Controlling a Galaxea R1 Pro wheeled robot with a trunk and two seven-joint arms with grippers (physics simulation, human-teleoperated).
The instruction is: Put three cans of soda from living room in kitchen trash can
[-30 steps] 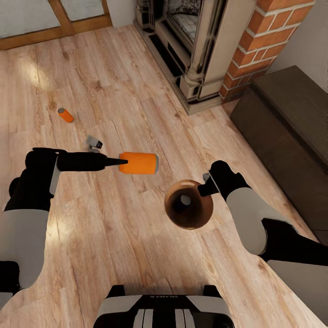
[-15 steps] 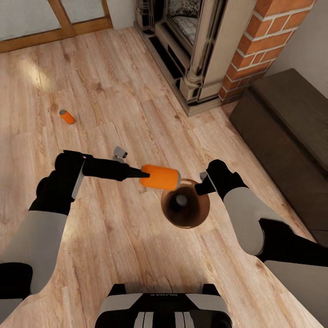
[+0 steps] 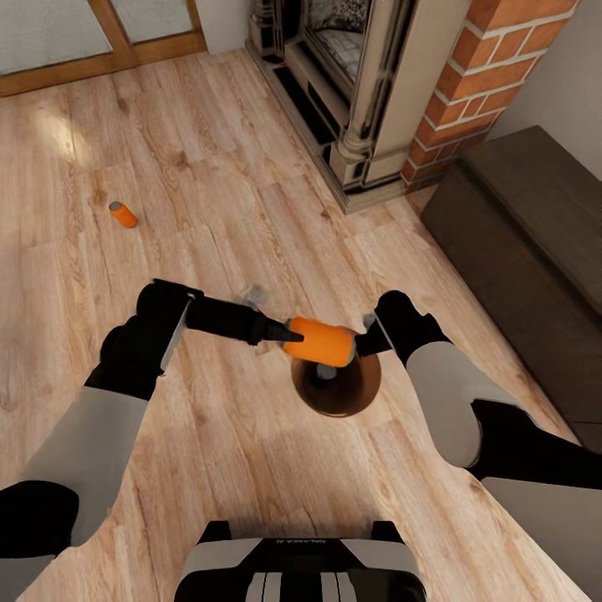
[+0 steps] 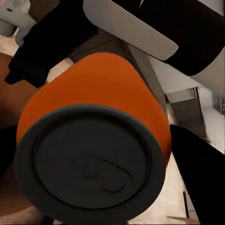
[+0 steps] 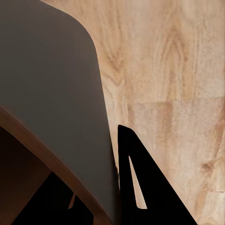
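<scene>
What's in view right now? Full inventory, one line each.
Soda can: 1, orange, on its side in the left gripper over the bin's mouth.
Soda can: 1, orange, lying on the floor far left.
Trash can: 1, glossy brown, held up by its rim; a grey can top shows inside.
Floor: light wood planks.
Fireplace: red brick with pale stone surround, top centre.
Bench: 1, dark brown, right edge.
Glass doors: wood-framed, top left.
Left gripper: black, shut on the can.
Right gripper: black, clamped on the bin rim.
</scene>
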